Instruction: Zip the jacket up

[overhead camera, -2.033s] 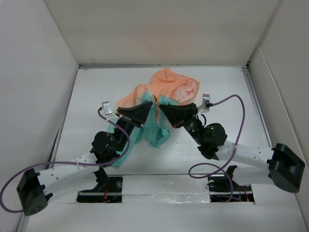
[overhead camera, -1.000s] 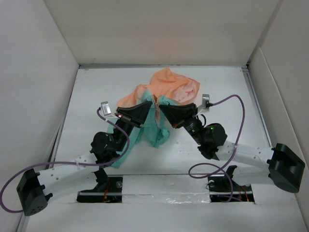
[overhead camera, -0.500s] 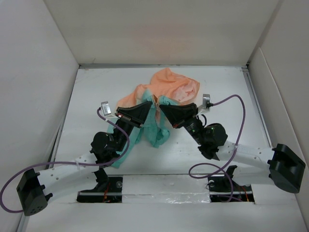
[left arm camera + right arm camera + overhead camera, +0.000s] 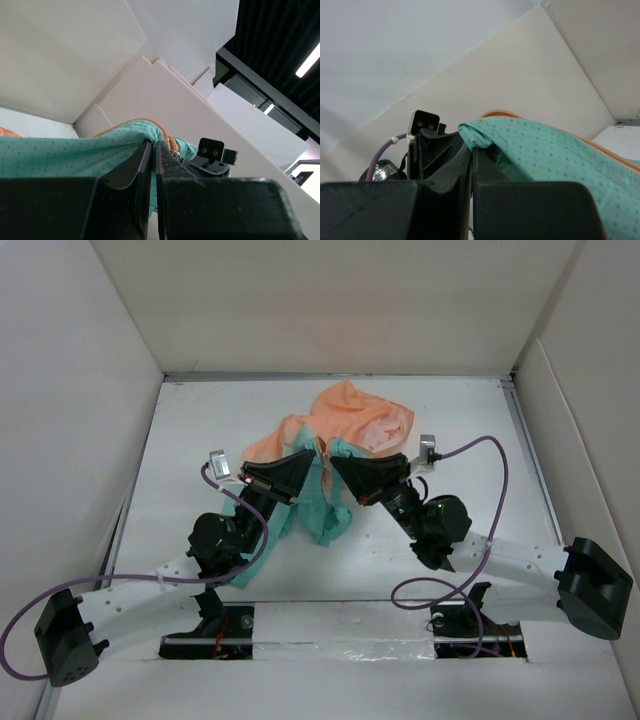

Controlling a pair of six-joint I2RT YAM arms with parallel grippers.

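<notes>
Pinching teal cloth of the jacket [image 4: 352, 418], left gripper [image 4: 309, 454] closed on it, right gripper [image 4: 334, 461] closed on it just beside, orange part bunched on the surface [image 4: 200, 420].

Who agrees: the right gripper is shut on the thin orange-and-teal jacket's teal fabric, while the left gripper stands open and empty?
Wrong about the left gripper: the left wrist view shows it shut on the thin orange-and-teal jacket too. The right gripper is shut on it, as said.
</notes>
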